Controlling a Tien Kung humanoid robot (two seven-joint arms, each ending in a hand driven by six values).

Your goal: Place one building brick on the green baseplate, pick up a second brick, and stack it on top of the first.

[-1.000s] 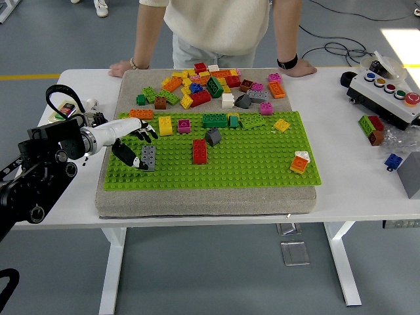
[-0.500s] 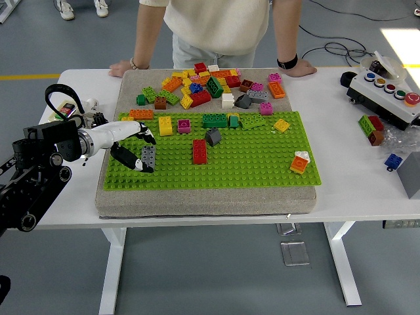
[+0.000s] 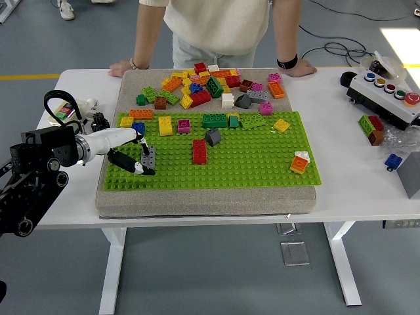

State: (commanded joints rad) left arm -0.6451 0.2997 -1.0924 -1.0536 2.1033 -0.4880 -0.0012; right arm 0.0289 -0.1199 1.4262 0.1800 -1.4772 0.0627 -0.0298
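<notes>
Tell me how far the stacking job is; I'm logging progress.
Early. The grey brick stands on the green baseplate, with the left hand closed around it, so the first placement looks nearly done. No second brick is picked up or stacked on it yet; the loose pile waits behind.

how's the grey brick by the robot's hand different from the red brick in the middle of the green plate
The grey brick sits at the left end of the green baseplate, with the left hand closed around it; the red brick stands free near the middle, untouched. One is grey, the other red, and the red one looks slightly bigger. Both are elongated studded bricks, lying lengthwise front to back on the baseplate.
</notes>
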